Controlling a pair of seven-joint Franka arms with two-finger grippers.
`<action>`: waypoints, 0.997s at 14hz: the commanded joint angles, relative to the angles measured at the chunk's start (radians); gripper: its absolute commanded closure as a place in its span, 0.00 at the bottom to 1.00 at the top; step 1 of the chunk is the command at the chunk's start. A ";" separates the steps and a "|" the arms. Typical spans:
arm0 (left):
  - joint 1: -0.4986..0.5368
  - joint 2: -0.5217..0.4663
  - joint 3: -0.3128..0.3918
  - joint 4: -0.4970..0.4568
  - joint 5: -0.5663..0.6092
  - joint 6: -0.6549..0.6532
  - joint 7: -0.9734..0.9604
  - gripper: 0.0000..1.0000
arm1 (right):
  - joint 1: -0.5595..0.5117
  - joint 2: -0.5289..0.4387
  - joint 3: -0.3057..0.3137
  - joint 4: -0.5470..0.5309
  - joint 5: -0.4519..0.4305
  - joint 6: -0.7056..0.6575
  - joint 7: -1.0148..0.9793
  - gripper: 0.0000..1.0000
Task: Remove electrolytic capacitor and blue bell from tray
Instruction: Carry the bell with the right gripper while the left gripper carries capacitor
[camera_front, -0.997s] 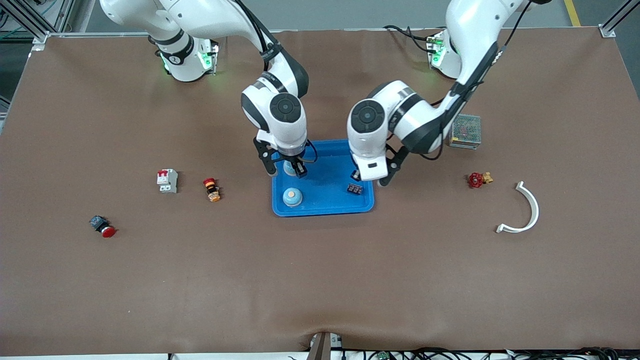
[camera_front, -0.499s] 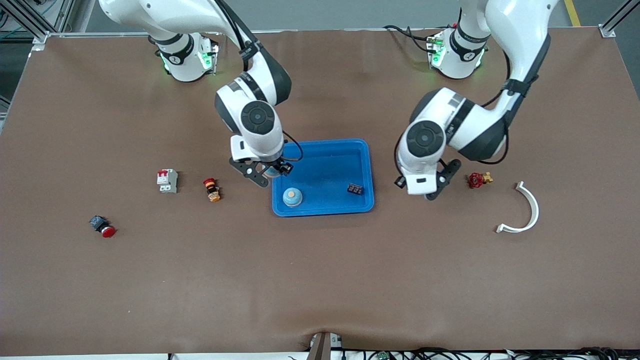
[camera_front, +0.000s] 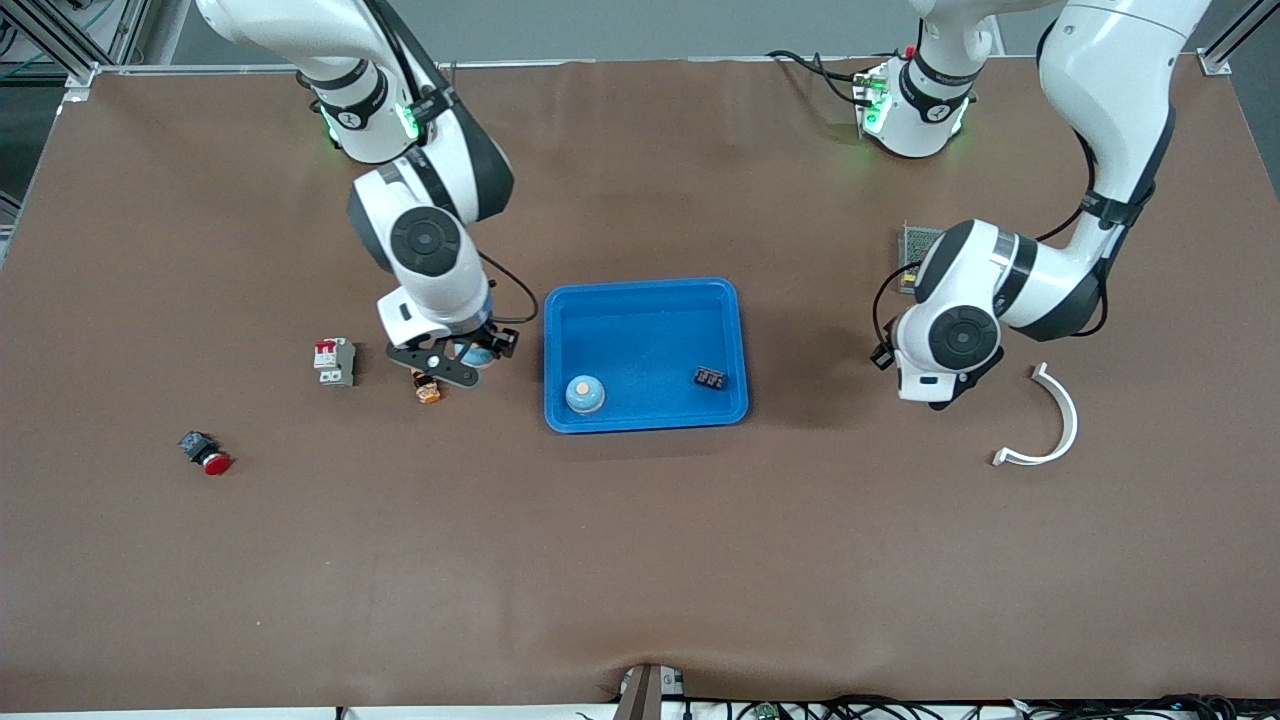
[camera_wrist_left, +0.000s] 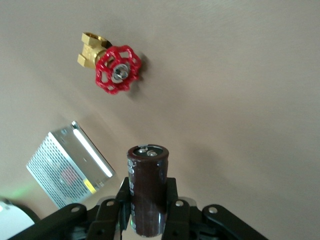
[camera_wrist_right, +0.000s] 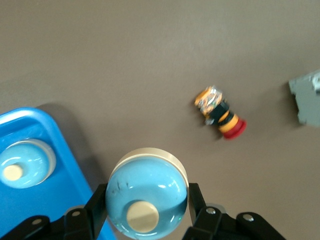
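Note:
My left gripper (camera_wrist_left: 147, 189) is shut on a dark brown capacitor (camera_wrist_left: 147, 175), which stands upright between the fingers. It hangs over bare table by a red-handled brass valve (camera_wrist_left: 117, 70). In the front view the left gripper (camera_front: 938, 400) is mostly hidden under its wrist. My right gripper (camera_wrist_right: 146, 197) is shut on a light blue bell (camera_wrist_right: 146, 200) with a cream button. In the front view this gripper (camera_front: 455, 356) is over the table between the blue tray (camera_front: 645, 300) and an orange-and-red push button (camera_front: 427, 388). A second blue bell (camera_front: 585, 393) sits in the tray.
A small black module (camera_front: 710, 378) lies in the tray. Toward the right arm's end are a grey breaker (camera_front: 334, 361) and a red mushroom button (camera_front: 205, 453). Toward the left arm's end are a metal mesh box (camera_wrist_left: 70, 170) and a white curved piece (camera_front: 1050, 420).
Both arms have swung out from over the tray. The right carried its bell toward the right arm's end, and the left carried the capacitor toward the left arm's end.

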 joint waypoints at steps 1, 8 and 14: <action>0.065 -0.026 -0.007 -0.063 -0.009 0.044 0.123 1.00 | -0.086 -0.084 0.016 -0.152 -0.021 0.125 -0.121 1.00; 0.097 0.017 -0.004 -0.166 0.058 0.221 0.137 1.00 | -0.274 -0.070 0.017 -0.163 -0.046 0.212 -0.363 1.00; 0.102 0.041 -0.001 -0.152 0.084 0.221 0.133 0.36 | -0.366 0.010 0.017 -0.159 -0.046 0.313 -0.475 1.00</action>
